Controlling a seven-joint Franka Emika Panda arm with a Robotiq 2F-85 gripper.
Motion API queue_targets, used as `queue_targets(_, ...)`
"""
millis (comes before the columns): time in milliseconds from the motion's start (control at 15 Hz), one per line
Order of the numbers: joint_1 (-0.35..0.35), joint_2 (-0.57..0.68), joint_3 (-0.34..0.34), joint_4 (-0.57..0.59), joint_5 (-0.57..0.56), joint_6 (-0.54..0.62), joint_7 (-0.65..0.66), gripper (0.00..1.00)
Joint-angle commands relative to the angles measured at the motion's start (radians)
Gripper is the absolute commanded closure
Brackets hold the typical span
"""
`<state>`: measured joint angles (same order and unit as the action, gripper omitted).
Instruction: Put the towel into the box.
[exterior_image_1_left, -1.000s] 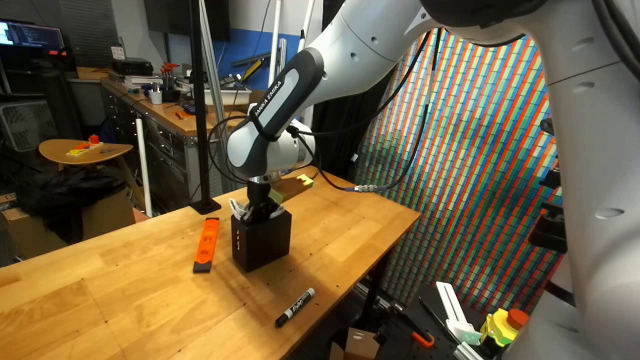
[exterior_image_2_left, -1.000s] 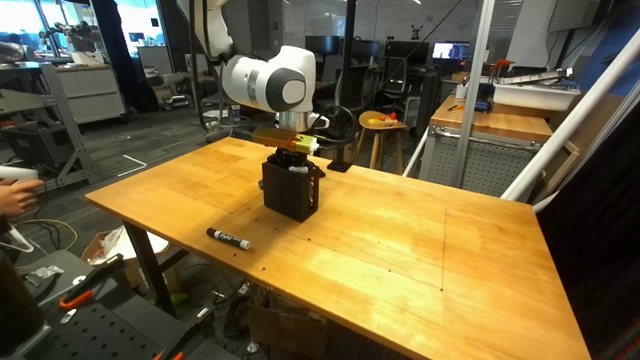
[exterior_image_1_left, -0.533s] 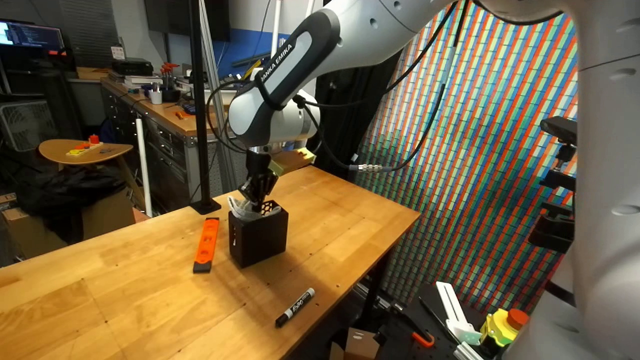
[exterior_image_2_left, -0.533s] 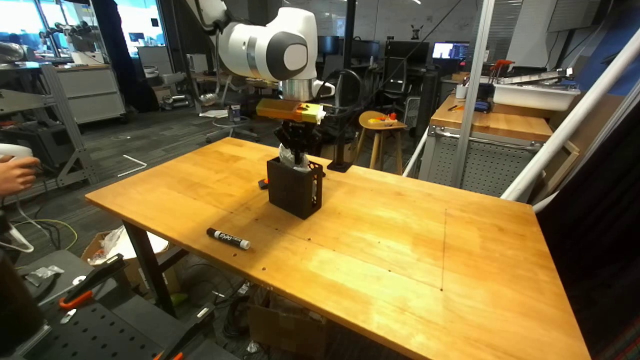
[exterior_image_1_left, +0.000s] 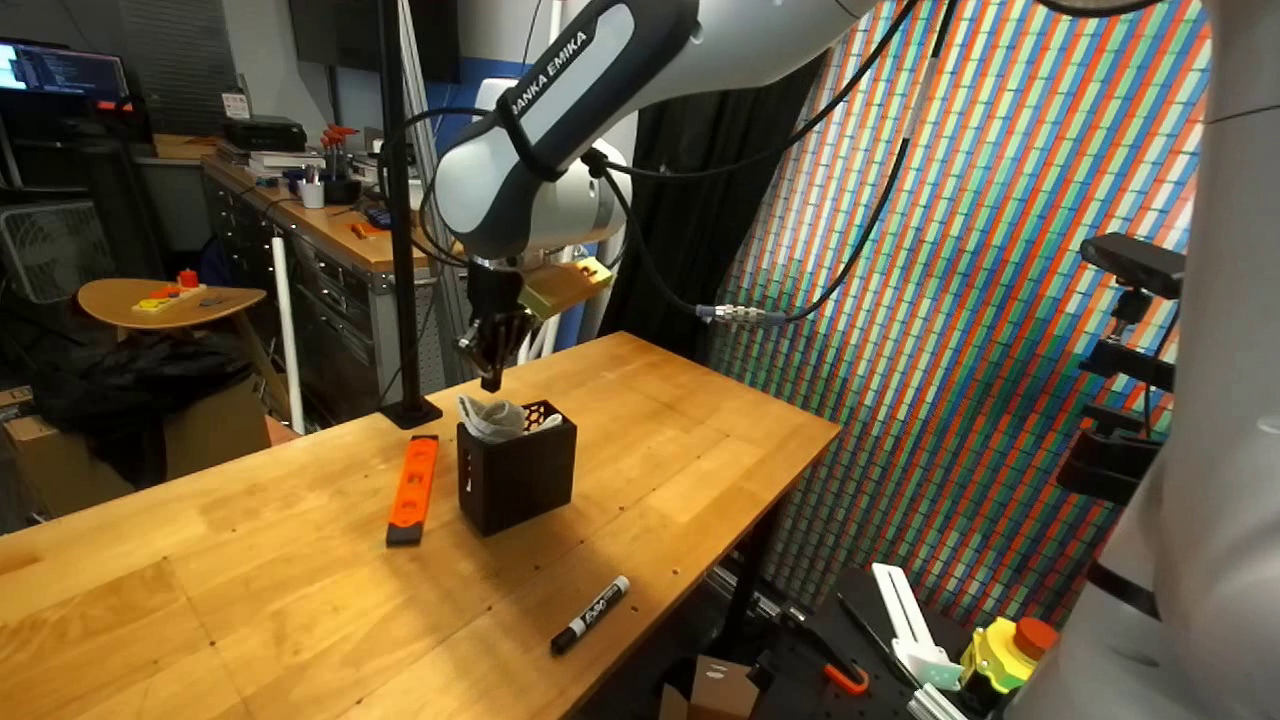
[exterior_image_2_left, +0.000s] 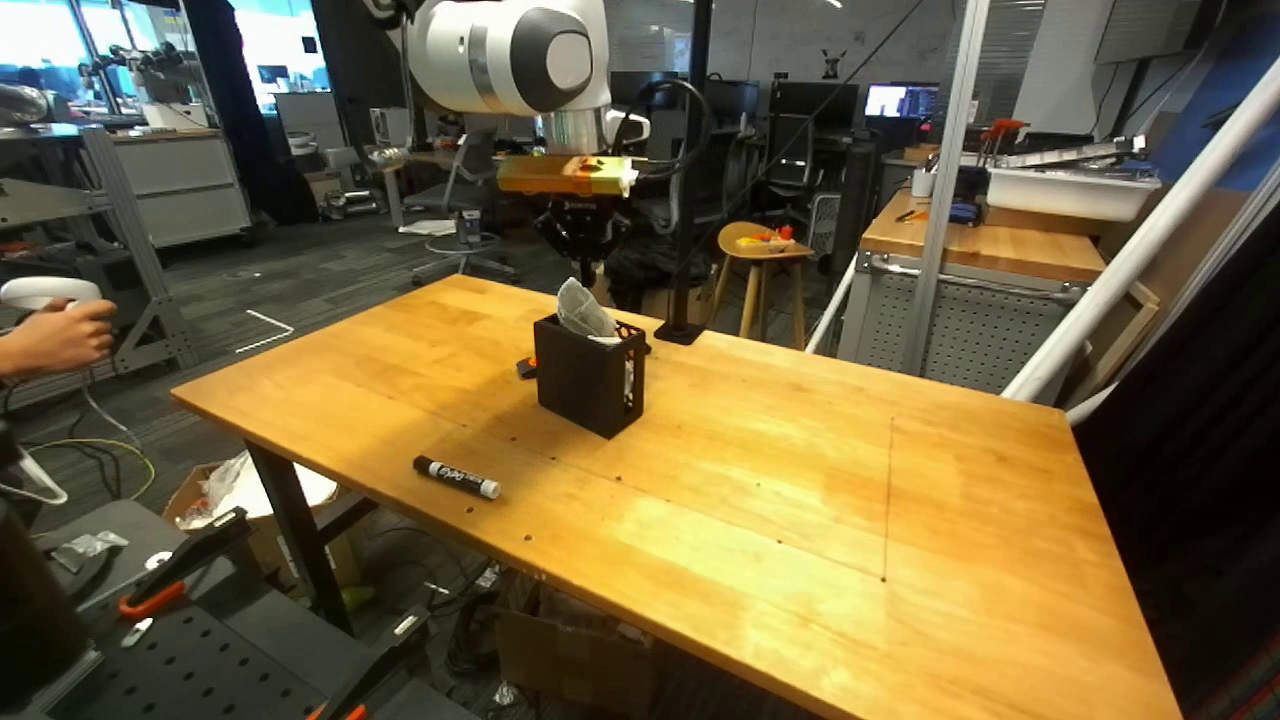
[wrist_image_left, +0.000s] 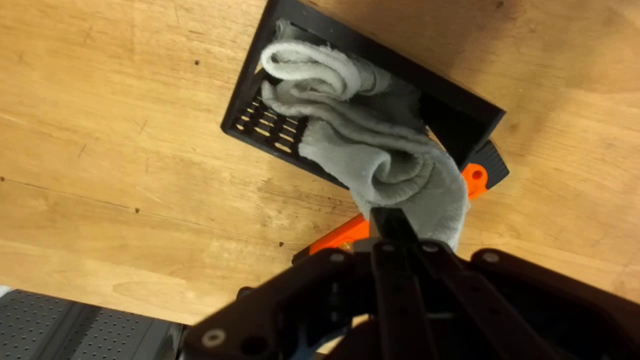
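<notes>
Exterior view: EXPO mkr (exterior_image_1_left: 590, 615) nr box (exterior_image_1_left: 520, 482).

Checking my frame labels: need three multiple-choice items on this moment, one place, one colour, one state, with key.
1. Where is the towel?
A) Flat on the table
B) In the box, partly sticking out
C) Under the marker

2. What colour is most of the level?
A) Blue
B) White
C) Orange

3. How are the fingers?
A) Shut
B) Wide open
C) Hidden inside the box

1 B: the wrist view shows it folded between the box walls, and both exterior views show part above the rim.
2 C: an exterior view shows orange between dark ends.
3 A: their tips meet in the wrist view.
</notes>
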<state>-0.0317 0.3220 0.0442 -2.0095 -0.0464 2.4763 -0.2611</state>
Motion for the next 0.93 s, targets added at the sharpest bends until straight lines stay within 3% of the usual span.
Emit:
queue_targets(0,0.036,-0.008,0.002,0.031,-0.040,-0.017,0.024,0.99)
queue_targets(867,0.031,0.085,0.016,0.101,-0.010,-0.011,-0.012,0.99)
